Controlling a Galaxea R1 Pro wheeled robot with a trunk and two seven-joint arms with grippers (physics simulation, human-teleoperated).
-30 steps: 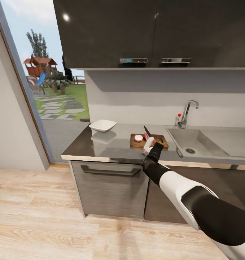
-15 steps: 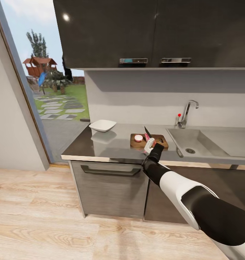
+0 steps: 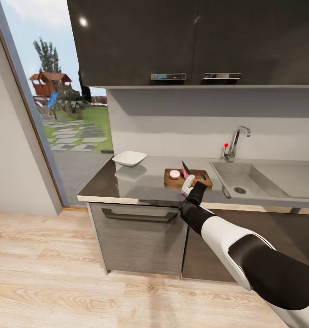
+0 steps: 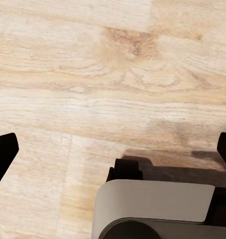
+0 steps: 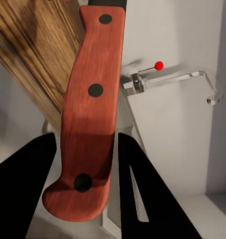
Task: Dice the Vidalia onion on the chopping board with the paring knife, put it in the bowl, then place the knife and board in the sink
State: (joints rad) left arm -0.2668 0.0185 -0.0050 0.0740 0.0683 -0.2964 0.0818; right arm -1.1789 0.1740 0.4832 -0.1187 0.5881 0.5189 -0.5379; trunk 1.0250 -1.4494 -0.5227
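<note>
The brown chopping board lies on the dark-grey countertop, just left of the sink. A small round pinkish-white Vidalia onion sits on the board's left part. My right gripper hovers at the board's front edge, shut on the paring knife, whose dark blade points up and away beside the onion. In the right wrist view the red riveted handle sits between the black fingers, with the board behind it. The white bowl stands further left. My left gripper is open over the floor.
A chrome tap with a red knob stands behind the sink. Dark upper cabinets hang above the counter. A glass door opens onto a garden at the left. Pale wood floor lies in front of the lower cabinets.
</note>
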